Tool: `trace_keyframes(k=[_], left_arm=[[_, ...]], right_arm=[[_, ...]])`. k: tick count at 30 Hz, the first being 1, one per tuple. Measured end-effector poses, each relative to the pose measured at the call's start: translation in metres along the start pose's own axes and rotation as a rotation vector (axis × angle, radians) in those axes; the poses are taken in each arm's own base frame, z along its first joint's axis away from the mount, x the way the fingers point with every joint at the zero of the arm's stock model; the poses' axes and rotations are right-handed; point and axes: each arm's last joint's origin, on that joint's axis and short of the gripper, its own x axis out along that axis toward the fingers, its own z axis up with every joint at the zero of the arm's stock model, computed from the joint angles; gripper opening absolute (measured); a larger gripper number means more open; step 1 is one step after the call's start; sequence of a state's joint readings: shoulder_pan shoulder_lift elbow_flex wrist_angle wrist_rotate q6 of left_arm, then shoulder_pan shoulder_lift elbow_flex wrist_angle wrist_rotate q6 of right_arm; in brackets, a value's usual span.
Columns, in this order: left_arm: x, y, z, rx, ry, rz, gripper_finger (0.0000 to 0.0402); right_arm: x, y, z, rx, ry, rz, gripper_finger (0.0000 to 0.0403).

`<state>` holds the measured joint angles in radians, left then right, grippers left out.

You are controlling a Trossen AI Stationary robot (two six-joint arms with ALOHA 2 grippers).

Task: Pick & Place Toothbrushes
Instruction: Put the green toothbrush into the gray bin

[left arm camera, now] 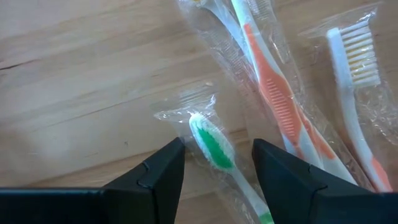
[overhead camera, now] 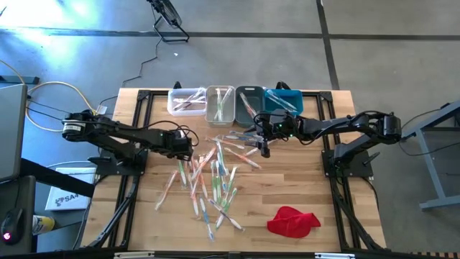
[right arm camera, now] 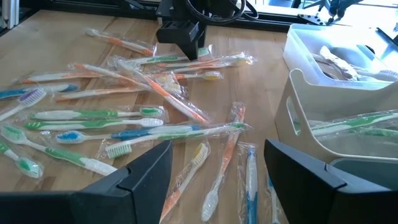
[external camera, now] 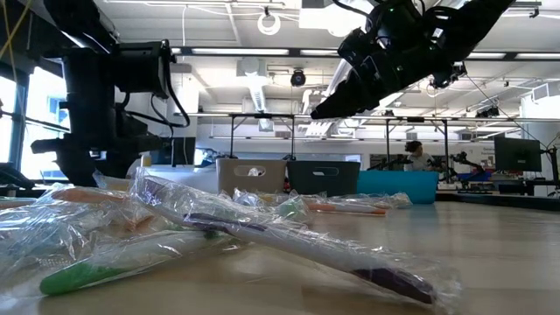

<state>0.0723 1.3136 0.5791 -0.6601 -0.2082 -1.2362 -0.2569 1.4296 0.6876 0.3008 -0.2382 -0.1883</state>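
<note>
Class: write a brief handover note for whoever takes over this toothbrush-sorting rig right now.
Left gripper: open, low over the pile, fingers either side of a wrapped green-headed toothbrush, not closed on it.
Right gripper: open, empty, hanging above the table near the bins.
Done: a few toothbrushes lie in the white bin, beige bin, grey bin and blue bin.
Left: most toothbrushes lie scattered mid-table. Red cloth lies apart.
</note>
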Motion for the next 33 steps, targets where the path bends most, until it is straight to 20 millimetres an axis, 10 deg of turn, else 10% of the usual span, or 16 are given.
trace_keyframes(k=[33], left_arm=[[-0.0003, -0.0011, -0.0004, -0.001, 0.021, -0.020, 0.0074]], right_arm=[[0.0000, 0.0000, -0.0001, 0.000, 0.001, 0.000, 0.0246]])
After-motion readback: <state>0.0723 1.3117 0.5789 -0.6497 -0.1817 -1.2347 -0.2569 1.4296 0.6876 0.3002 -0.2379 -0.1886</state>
